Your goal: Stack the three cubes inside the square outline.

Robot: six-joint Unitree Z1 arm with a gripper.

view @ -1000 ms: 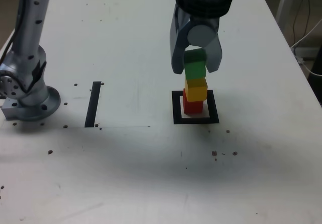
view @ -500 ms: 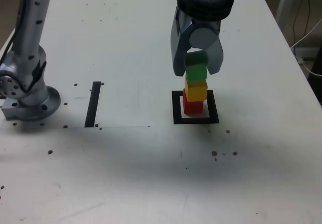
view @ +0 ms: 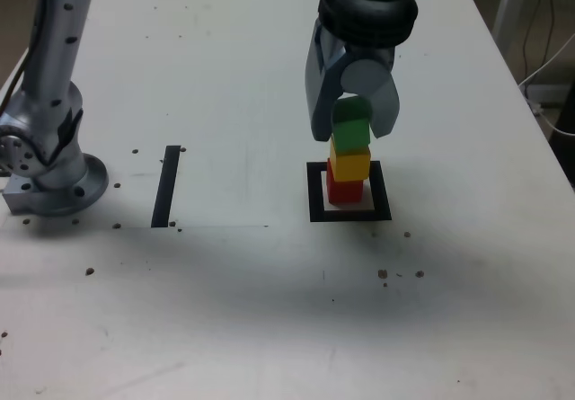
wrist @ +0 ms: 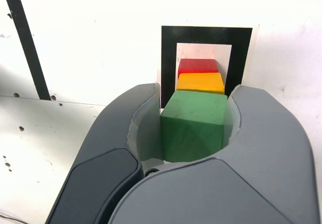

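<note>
Small matte green cube (view: 351, 125) pinched in grey gripper (wrist: 193, 126), at top of small yellow cube (view: 350, 162) on small red cube (view: 345, 191), inside flat black square outline (view: 317, 213). Contact unclear. Risk: off-centre release or finger drag could topple stack toward near or right.
</note>
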